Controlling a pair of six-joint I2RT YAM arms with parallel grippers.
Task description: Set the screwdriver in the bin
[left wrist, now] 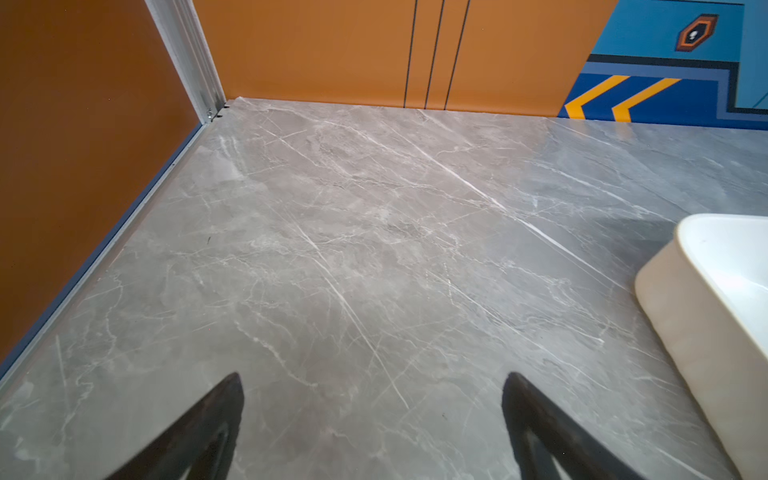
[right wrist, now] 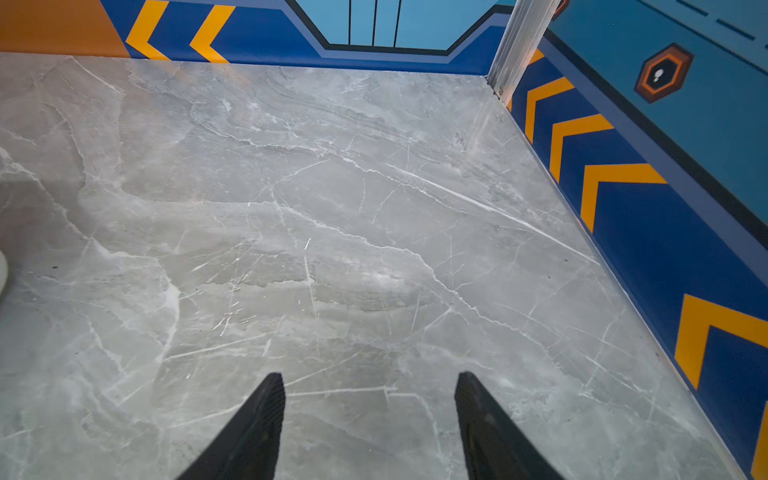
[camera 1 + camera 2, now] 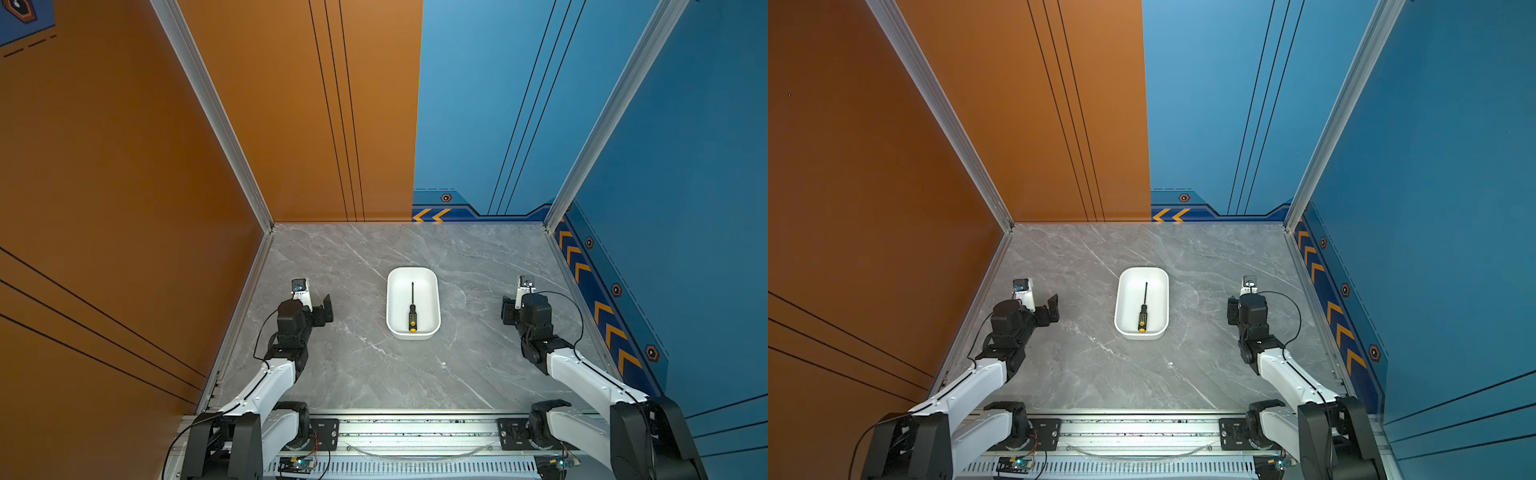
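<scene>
Small black-handled screwdriver with yellow dots and yellow end cap (image 3: 412,311) lies flat inside the shallow white rectangular plastic bin (image 3: 392,305), handle toward the near wall. Bin sits mid grey marble bench (image 3: 353,374). Left gripper (image 1: 372,415) left of bin, fingers (image 1: 216,419) spread, empty. Right gripper (image 2: 370,415) right of bin, fingers (image 2: 257,419) apart, empty.

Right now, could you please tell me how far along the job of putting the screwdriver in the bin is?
It looks done: the screwdriver lies flat inside the bin, handle toward the robot. Nothing is in hand; the left claw and right claw are both open, empty, and off to either side of the bin. Nothing visible is left to do.
</scene>
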